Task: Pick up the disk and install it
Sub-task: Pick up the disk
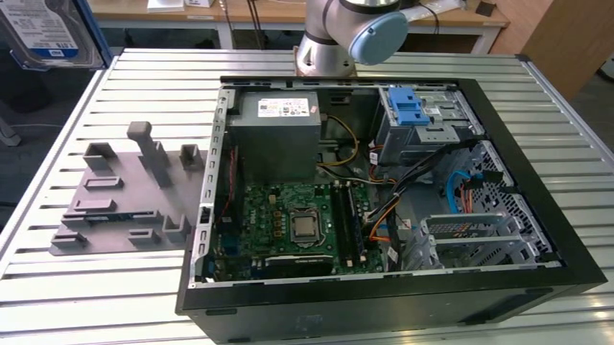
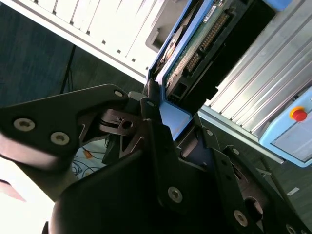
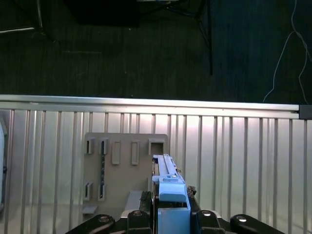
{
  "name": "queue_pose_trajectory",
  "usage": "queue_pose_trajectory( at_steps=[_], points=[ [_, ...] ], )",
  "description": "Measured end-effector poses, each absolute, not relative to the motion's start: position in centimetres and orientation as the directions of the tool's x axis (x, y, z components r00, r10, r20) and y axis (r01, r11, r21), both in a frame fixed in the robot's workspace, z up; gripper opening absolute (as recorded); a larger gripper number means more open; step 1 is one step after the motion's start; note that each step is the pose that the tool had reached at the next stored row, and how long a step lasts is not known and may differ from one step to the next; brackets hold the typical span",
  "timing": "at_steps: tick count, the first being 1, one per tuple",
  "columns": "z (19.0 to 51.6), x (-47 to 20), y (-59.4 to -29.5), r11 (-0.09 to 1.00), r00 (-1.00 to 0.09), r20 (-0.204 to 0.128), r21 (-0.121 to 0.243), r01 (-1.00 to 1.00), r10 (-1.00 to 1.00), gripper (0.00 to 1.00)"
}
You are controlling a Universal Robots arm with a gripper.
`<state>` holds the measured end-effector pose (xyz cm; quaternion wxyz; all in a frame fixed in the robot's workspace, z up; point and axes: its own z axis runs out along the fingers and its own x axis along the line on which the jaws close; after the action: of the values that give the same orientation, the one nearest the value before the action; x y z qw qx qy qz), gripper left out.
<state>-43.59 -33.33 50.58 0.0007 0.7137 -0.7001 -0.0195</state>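
The disk (image 1: 40, 32) hangs high above the table at the exterior view's far left, label side showing, framed by its blue carrier. In the second wrist view the disk (image 2: 195, 46) shows its circuit-board side and connector, and my gripper (image 2: 170, 117) is shut on the blue carrier's end. In the first wrist view the disk (image 3: 167, 183) stands edge-on between the black fingers (image 3: 139, 214) of the gripper (image 3: 170, 214), above the slatted table.
An open computer case (image 1: 499, 287) lies on the slatted metal table (image 1: 115, 295). Inside it are a silver drive cage (image 1: 432, 126) with a blue latch (image 1: 408, 108), a grey power supply (image 1: 278, 126) and the motherboard. A grey fixture plate (image 1: 125, 198) (image 3: 122, 168) lies beside the case.
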Motion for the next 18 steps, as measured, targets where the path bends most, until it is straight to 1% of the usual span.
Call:
queue_pose_trajectory(
  at_steps=[5, 14, 18],
  points=[
    [50.6, -43.6, -33.6, -0.02, 0.019, -0.027, 0.028, -0.999, -0.999, 0.36],
    [50.5, -43.6, -37.1, -0.02, 0.019, -0.026, 0.028, -0.999, -0.999, 0.36],
    [50.5, -42.5, -37.7, -0.02, 0.019, -0.026, 0.029, -0.999, -0.999, 0.36]
  ],
)
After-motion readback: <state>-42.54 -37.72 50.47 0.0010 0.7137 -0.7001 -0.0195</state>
